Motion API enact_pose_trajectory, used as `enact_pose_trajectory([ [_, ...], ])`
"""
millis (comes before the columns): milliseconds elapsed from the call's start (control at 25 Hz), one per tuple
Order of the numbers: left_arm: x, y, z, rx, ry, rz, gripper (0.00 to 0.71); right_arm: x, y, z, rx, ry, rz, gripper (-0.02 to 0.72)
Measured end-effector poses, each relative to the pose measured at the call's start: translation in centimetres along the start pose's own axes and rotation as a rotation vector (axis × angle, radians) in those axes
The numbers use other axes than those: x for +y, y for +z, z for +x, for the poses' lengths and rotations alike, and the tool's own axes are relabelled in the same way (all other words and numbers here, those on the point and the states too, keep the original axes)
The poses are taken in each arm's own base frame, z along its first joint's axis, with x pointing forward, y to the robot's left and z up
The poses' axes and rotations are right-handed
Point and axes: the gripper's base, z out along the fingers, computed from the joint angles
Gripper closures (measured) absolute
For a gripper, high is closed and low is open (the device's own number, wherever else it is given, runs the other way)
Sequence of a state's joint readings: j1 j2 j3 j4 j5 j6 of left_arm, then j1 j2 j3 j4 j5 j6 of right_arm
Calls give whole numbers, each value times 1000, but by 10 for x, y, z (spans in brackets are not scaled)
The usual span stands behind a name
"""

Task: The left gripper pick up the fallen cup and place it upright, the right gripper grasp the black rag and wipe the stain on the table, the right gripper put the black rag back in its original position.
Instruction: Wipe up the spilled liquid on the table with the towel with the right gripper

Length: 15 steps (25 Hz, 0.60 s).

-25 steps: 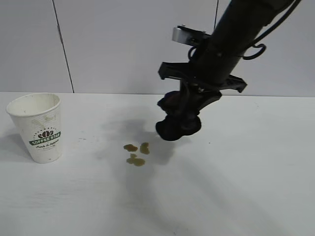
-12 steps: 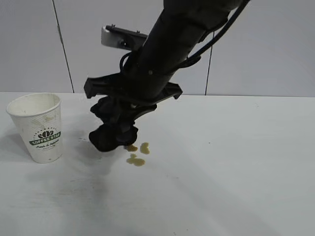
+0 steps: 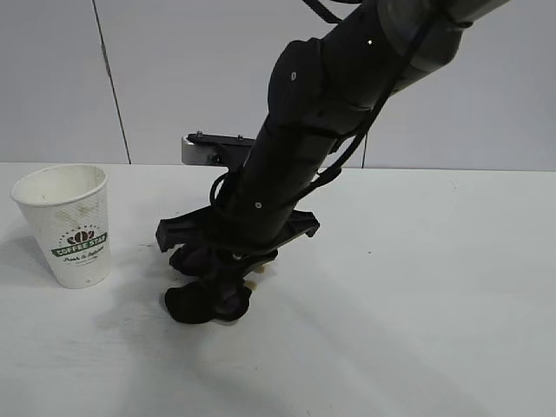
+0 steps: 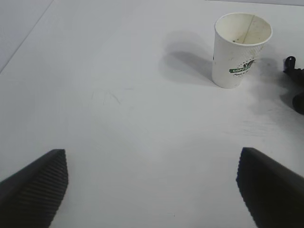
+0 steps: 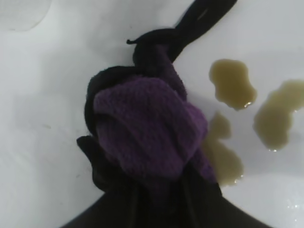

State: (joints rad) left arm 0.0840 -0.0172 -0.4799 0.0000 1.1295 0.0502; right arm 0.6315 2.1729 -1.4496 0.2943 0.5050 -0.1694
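Note:
The white paper cup [image 3: 69, 221] with the green logo stands upright at the table's left; the left wrist view shows the cup [image 4: 240, 50] farther off. My right gripper [image 3: 215, 271] is shut on the black rag [image 3: 208, 304], which hangs down to the white table [image 3: 417, 304] in front of the arm. From the right wrist, the bunched black-purple rag [image 5: 147, 128] sits beside the brownish stain [image 5: 232, 83] and overlaps the edge of one blotch [image 5: 223, 159]; the right gripper [image 5: 161, 206] is mostly buried in cloth. My left gripper [image 4: 152, 190] hovers open over bare table, well away from the cup.
A grey panelled wall [image 3: 174, 78] runs behind the table. The right arm [image 3: 330, 130] leans across the middle and hides most of the stain in the exterior view. A dark piece of the right gripper [image 4: 297, 92] shows at the edge of the left wrist view.
The right arm swung leftward and down with the rag, passing over the stain from its right side to low on the table at its left front. The cup stayed put.

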Motion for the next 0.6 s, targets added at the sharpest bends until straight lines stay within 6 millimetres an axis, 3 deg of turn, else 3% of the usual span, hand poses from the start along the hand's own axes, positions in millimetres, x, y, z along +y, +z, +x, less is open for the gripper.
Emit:
enact_pose_trajectory([
  [120,0,0,0,0,0,0,16,-10,-1,0,3,-2,45,598],
  [440,0,0,0,0,0,0,16,-79,-15,3,63,65,255,598],
  [600,0,0,0,0,0,0,16,-88,-18,6,83,116,269,598],
])
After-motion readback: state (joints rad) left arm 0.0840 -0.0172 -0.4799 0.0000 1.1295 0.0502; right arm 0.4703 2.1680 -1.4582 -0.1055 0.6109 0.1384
